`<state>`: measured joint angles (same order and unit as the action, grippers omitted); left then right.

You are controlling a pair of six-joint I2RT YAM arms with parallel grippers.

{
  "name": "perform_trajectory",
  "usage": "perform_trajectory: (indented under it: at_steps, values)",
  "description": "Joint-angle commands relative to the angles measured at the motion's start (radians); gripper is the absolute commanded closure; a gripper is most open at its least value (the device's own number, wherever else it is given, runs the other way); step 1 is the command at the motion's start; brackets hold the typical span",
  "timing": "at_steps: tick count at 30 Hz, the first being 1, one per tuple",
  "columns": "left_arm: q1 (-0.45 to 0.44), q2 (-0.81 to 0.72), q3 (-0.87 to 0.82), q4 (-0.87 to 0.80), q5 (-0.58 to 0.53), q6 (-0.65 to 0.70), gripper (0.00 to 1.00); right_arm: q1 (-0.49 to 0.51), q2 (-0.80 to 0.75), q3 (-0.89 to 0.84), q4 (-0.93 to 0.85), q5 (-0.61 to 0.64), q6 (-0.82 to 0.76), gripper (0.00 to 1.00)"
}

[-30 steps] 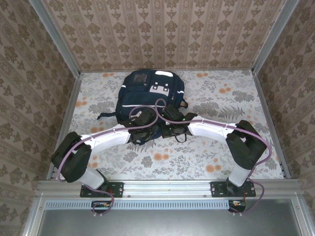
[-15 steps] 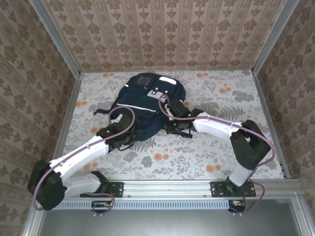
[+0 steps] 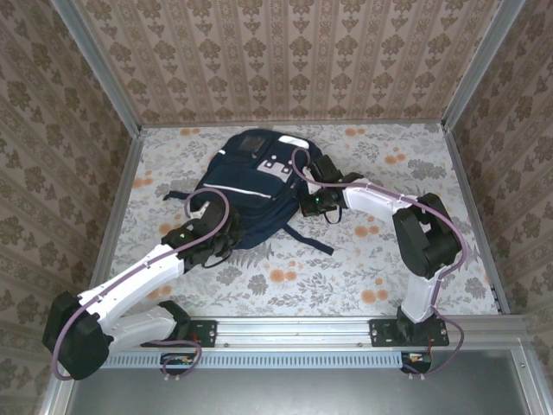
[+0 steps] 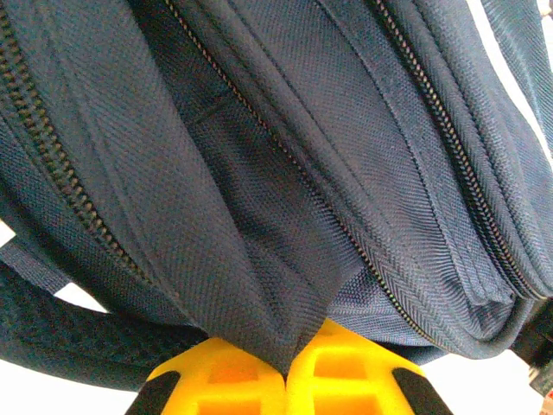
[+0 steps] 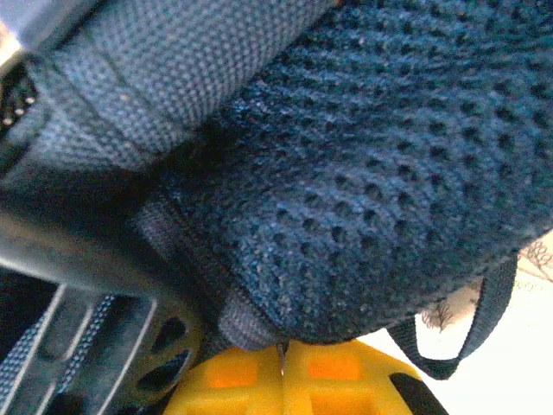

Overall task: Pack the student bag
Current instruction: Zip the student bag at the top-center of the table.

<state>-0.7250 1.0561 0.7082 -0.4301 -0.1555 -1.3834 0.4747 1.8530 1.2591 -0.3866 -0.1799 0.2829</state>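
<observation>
Student bag (image 3: 259,181): lies flat, far middle of the table (image 3: 389,259)
Left gripper (image 4: 285,373): pinched closed on fabric at its near left edge
Right gripper (image 5: 283,367): pinched closed on mesh, its right side

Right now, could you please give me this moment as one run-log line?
left gripper: shut on student bag fabric fold | right gripper: shut on student bag mesh edge | student bag: lying on table
</observation>
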Motion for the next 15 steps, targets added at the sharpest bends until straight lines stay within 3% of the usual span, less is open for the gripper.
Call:
perform_trajectory:
  at_steps: [1, 7, 13, 15]
  values:
    - [0.025, 0.005, 0.022, -0.086, -0.071, 0.066, 1.00, -0.107, 0.027, 0.068, 0.004, 0.196, -0.005, 1.00]
    - [-0.030, 0.147, 0.086, 0.072, 0.039, 0.067, 1.00, -0.126, 0.044, 0.108, -0.010, 0.185, -0.008, 1.00]
    - [-0.121, 0.334, 0.214, 0.200, 0.097, 0.051, 1.00, -0.142, 0.011, 0.122, -0.025, 0.195, 0.015, 0.75]
    - [-0.150, 0.404, 0.276, 0.217, 0.111, 0.057, 1.00, -0.144, -0.022, 0.110, -0.026, 0.205, 0.023, 0.61]
